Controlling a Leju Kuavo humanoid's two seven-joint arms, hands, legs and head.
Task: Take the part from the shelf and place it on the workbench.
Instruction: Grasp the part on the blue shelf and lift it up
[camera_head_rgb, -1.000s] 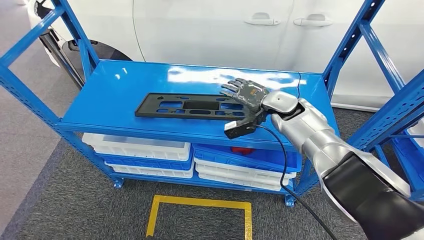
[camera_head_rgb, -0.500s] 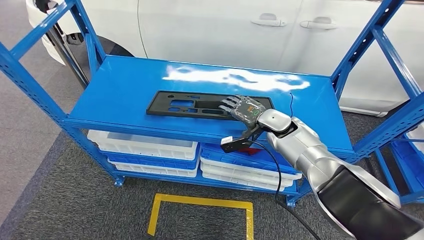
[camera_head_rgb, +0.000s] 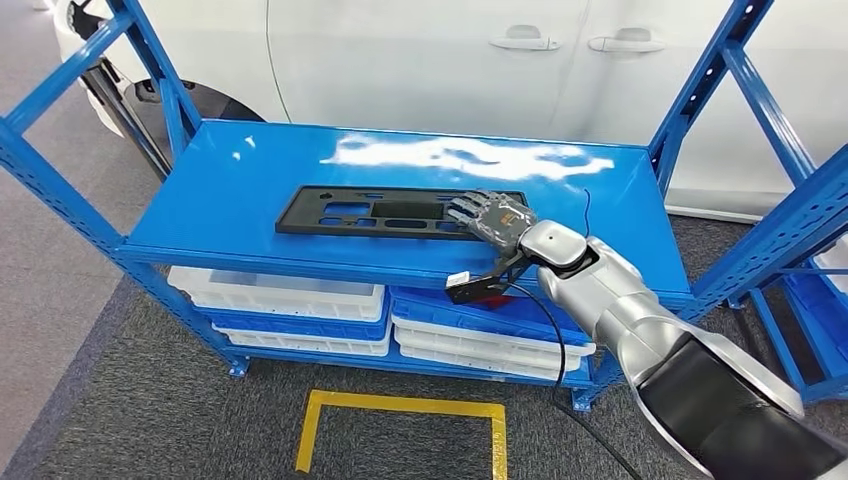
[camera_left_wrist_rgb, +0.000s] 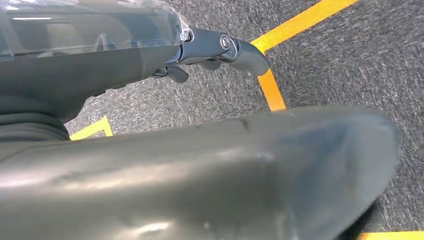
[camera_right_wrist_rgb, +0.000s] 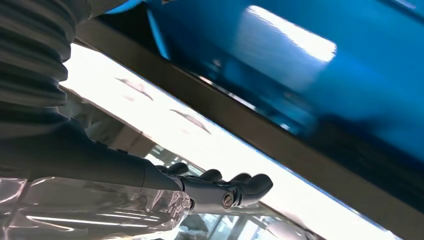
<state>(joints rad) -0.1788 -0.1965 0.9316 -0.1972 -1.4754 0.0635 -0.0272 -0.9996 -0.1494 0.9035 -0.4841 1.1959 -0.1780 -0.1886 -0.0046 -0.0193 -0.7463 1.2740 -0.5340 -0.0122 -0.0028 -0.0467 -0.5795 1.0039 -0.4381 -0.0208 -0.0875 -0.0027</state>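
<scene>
While white trays (camera_head_rgb: 280, 292) sit below, the right hand (camera_head_rgb: 492, 216) is still moving, spread over the part (camera_head_rgb: 385, 212).

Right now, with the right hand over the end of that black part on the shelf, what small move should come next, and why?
Probably lower the right hand a little and close its fingers on the near end of the black part. The hand lies flat over that end with fingers spread, and the part rests flat on the blue shelf, not yet lifted. Whether the fingers already touch it, I cannot tell.
</scene>
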